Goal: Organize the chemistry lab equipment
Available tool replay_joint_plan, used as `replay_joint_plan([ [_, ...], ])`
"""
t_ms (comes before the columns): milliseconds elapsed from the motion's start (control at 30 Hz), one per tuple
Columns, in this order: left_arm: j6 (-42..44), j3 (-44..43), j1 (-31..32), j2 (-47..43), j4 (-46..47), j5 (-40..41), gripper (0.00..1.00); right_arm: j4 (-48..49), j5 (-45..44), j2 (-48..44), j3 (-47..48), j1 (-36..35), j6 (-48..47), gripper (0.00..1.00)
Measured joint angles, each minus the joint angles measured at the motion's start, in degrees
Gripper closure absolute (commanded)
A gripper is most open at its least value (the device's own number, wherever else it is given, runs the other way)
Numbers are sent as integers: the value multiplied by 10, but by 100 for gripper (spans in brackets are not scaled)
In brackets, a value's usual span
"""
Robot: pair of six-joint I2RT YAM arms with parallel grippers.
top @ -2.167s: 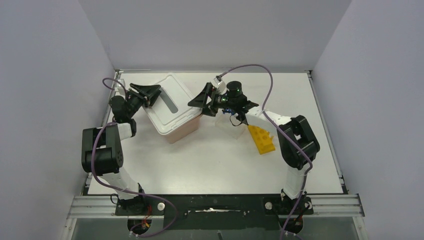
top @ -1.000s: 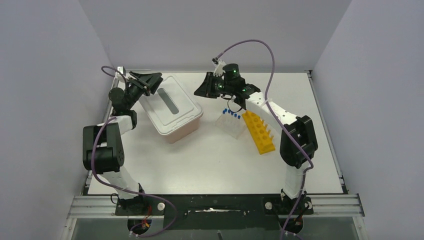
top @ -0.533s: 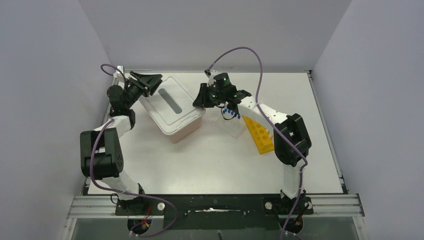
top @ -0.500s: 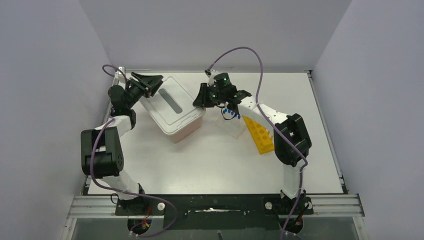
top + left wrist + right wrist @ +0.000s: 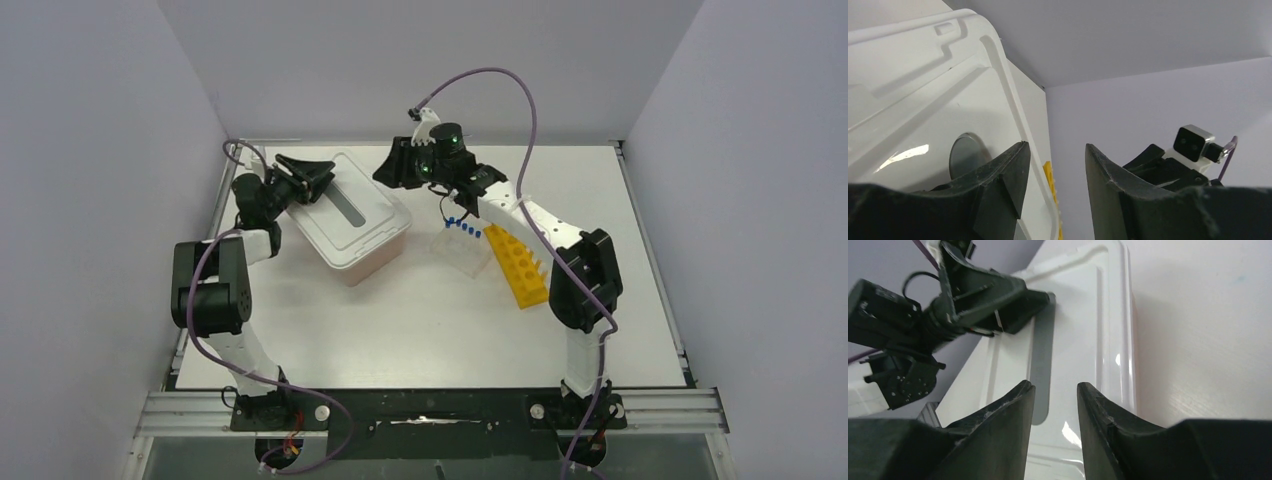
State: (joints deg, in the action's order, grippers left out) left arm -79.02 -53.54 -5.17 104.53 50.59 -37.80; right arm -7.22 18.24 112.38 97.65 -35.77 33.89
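A clear tube rack (image 5: 464, 250) holding blue-capped clear tubes (image 5: 462, 229) stands right of centre, with the yellow holed rack (image 5: 521, 266) lying against its right side. My left gripper (image 5: 322, 168) (image 5: 1055, 146) hovers open over the far left end of the white lid (image 5: 352, 212), nothing between its fingers. My right gripper (image 5: 384, 172) (image 5: 1055, 385) is open and empty too, above the table just beyond the lid's far right corner and pointing at the lid. The wire ring, tongs and sticks are out of view.
The white lid (image 5: 1083, 340) has a grey slot (image 5: 1042, 365) and sits on the pink tub (image 5: 368, 256) at left centre. The two grippers face each other across the tub's far end. Walls enclose the table on three sides.
My right gripper has partly closed and drawn up and back from the tub's right corner. My left gripper has swung right, further over the lid.
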Motion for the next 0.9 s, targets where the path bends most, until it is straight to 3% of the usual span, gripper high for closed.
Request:
replay_joint_plan([
  [100,7,5,2,-12,-6,5,55,27,3,10,35,0,-4,51],
  [300,42,25,2,-81,-59,16,47,86,32,93,88,1,-2,49],
  [467,149,-10,2,-201,-181,45,35,113,57,133,62,4,14,49],
  [600,231,-67,2,-265,-251,75,33,114,75,131,61,7,15,47],
  [800,290,-73,3,-314,-299,104,33,104,76,94,34,13,-1,34],
  [900,309,-72,3,-316,-336,122,29,92,57,47,17,10,-36,17],
])
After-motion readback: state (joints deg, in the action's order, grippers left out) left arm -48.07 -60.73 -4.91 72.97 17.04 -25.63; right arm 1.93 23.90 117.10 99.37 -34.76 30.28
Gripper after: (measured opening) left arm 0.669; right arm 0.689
